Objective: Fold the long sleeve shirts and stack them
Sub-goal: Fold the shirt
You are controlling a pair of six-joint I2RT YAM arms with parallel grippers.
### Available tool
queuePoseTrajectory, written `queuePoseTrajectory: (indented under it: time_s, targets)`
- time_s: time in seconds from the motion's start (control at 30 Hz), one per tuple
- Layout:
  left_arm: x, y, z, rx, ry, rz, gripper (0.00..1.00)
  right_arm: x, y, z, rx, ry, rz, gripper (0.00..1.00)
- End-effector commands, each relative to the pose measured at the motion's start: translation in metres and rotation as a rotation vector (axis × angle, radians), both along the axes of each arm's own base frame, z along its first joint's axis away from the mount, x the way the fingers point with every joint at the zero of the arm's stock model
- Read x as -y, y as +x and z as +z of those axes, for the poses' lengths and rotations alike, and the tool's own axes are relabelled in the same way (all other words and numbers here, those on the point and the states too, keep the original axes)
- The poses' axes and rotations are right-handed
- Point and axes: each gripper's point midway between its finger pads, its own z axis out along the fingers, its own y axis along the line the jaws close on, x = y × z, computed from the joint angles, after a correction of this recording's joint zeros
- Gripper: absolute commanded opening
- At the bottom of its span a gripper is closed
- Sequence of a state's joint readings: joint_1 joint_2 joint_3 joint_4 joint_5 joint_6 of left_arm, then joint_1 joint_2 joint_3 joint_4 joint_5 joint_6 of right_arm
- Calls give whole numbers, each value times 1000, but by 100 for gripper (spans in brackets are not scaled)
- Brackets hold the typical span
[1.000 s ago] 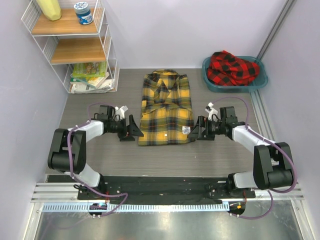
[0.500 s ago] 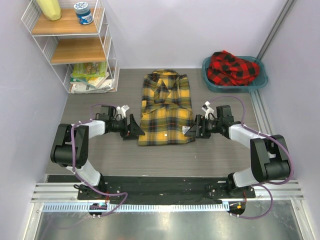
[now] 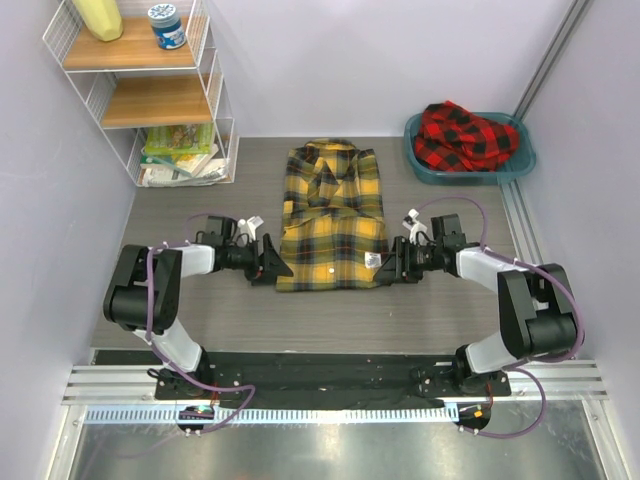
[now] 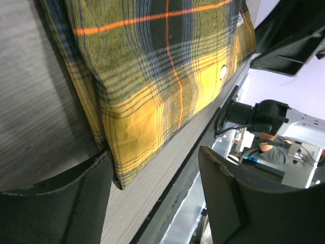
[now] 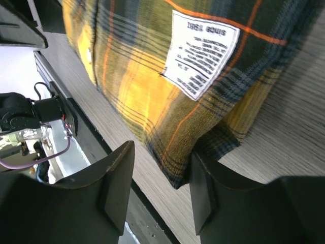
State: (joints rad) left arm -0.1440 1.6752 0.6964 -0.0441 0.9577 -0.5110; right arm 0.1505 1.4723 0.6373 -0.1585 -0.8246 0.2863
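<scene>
The yellow-and-black shirt [image 3: 331,217] lies folded into a rectangle in the middle of the table, collar at the far end. My left gripper [image 3: 274,268] is open at its near left corner; in the left wrist view the corner [image 4: 122,168] sits between the spread jaws, against one finger [image 4: 56,203]. My right gripper [image 3: 388,268] is open at the near right corner; in the right wrist view that corner [image 5: 177,168] with a white label [image 5: 203,53] lies between the jaws. The red-and-black shirt [image 3: 466,137] lies crumpled in the teal basin [image 3: 520,165] at the back right.
A white wire shelf [image 3: 150,90] with wooden boards, a jar and stacked books stands at the back left. The table's front edge, a black strip and a metal rail [image 3: 330,410], runs on the near side of the grippers.
Both grippers have moved inward toward the yellow shirt's near corners, from a little outside its edges to straddling them. The shirts have not moved.
</scene>
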Motion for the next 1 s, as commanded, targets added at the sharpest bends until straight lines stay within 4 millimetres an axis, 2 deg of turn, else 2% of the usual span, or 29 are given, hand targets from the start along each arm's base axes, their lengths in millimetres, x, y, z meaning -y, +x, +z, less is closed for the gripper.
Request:
queuePoseTrajectory:
  time_s: [0.0,0.13,0.27,0.3,0.37,0.4,0.43,0.47,0.5,0.6,0.8,0.97]
  targets:
    - [5,-9,6,0,-43,-21,65,-3,-4,-4,-25,9,19,50]
    - [6,-20,2,-14,-46,-35,55,-3,-11,-9,-67,22,18,49]
    - [9,-18,-7,-15,-33,-31,50,-2,-12,-21,-108,4,12,45]
    - [8,-17,-9,-22,-27,-26,42,-1,-10,-23,-111,-6,8,43]
    - [5,-14,-14,-31,2,-5,33,3,-11,-32,-135,-31,3,35]
    - [3,-16,-18,-47,17,-2,21,4,-9,-34,-143,-45,-4,32]
    - [1,-16,-18,-63,29,-1,15,6,-9,-35,-140,-59,2,24]
    - [-3,-17,-21,-57,49,-7,9,9,-14,-39,-174,-77,6,20]
    - [-9,-18,-26,-67,97,2,0,12,-9,-39,-161,-106,7,16]
    - [-19,-22,-31,-97,161,0,0,17,-11,-42,-190,-147,21,1]
    - [-40,-34,-36,-175,315,23,0,11,-18,-35,-207,-178,45,1]
    - [-53,-39,-46,-212,403,44,0,7,-27,-40,-228,-200,65,1]
